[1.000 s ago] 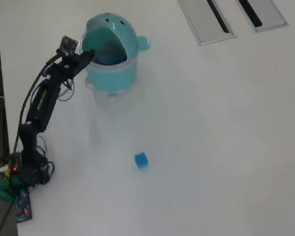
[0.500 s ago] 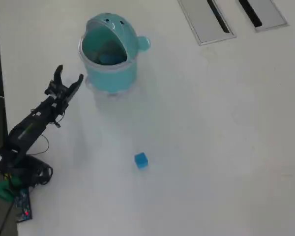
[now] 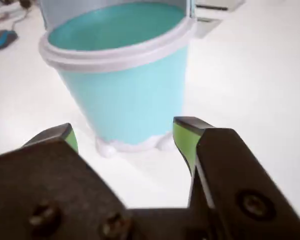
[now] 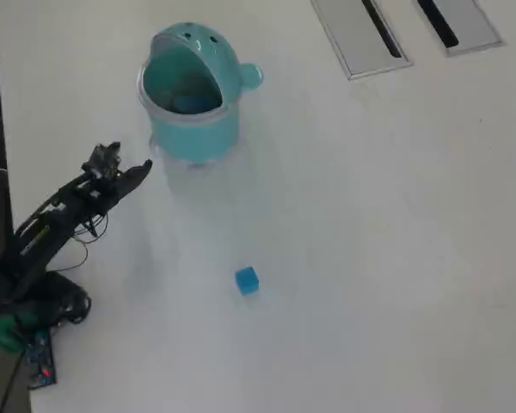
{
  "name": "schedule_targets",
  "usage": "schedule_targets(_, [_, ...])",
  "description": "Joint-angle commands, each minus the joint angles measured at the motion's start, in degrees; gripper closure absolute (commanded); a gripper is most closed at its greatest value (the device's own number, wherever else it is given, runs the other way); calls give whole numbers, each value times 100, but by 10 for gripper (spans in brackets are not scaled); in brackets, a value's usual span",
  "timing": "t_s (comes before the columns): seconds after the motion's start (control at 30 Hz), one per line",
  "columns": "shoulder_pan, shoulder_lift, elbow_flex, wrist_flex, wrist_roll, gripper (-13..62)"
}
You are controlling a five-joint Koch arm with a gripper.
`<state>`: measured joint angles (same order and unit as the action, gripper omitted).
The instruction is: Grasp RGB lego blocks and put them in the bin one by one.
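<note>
In the wrist view we see the black gripper with its jaws apart, empty, facing the round teal plastic bin. Only overhead do we see the small bright blue cube, well below the bin.

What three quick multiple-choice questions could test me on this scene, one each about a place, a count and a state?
1. In the overhead view, where is the blue cube relative to the bin?
A. Inside it
B. Below it, out on the open table
C. On top of its hood

2. How many cubes lie loose on the table?
A. One
B. Two
C. Three

3. How do the jaws of the gripper stand?
A. Clamped on a cube
B. Shut and empty
C. Open and empty

Answers:
1. B, it sits alone on the white surface below the bin.
2. A, only the blue one shows.
3. C, the wrist view shows a wide gap with nothing between.
</note>
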<state>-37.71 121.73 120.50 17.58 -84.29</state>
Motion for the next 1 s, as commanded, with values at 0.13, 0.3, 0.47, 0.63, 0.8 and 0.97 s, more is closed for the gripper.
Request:
schedule_targets(0.13, [308,360,-457,677,-114,154])
schedule_targets(0.3, [773,343,-439,984,-176,151])
schedule_targets(0.47, [1591,62,-659,896,-193,164])
schedule_targets(0.63, [2030,-141,-598,1151,-378,161])
schedule_targets(0.8, [2426,-527,-642,1151,-589,159])
schedule_targets(0.97, [3120,-1134,-800,1143,-905,162])
